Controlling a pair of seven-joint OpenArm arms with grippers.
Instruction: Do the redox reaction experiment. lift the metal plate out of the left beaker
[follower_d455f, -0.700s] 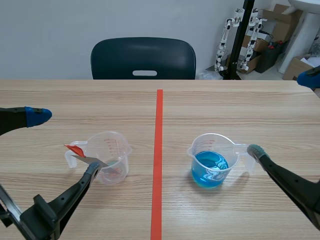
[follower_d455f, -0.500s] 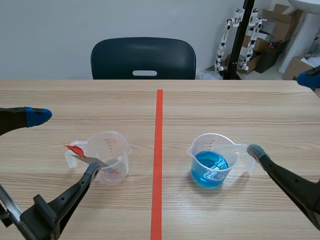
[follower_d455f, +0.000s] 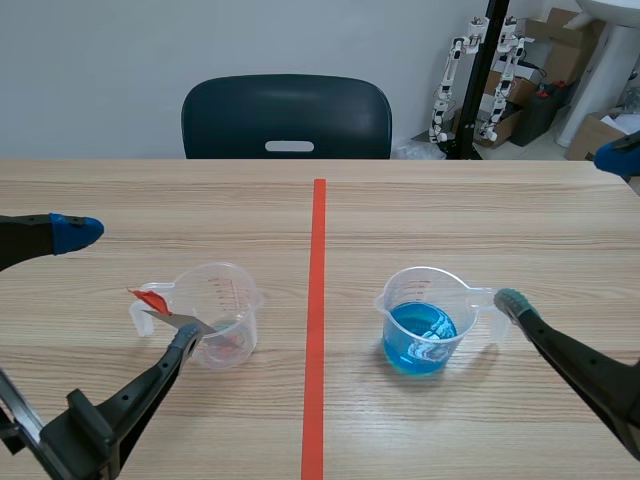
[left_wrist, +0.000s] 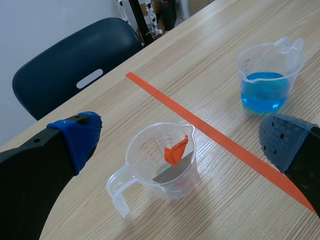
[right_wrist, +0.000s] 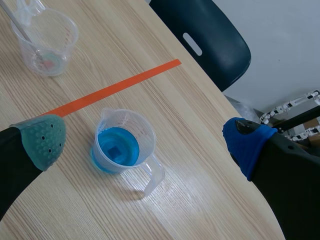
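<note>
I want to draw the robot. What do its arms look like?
Both arms are black. Each tool has two thick black fingers tipped with soft dotted pads: blue and grey-blue on the left tool, grey-green and blue on the right tool.

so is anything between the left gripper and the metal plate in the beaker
Nothing visible does. The left gripper is held open short of the left beaker, and the metal plate pokes its orange end up past the rim, free to grasp.
</note>
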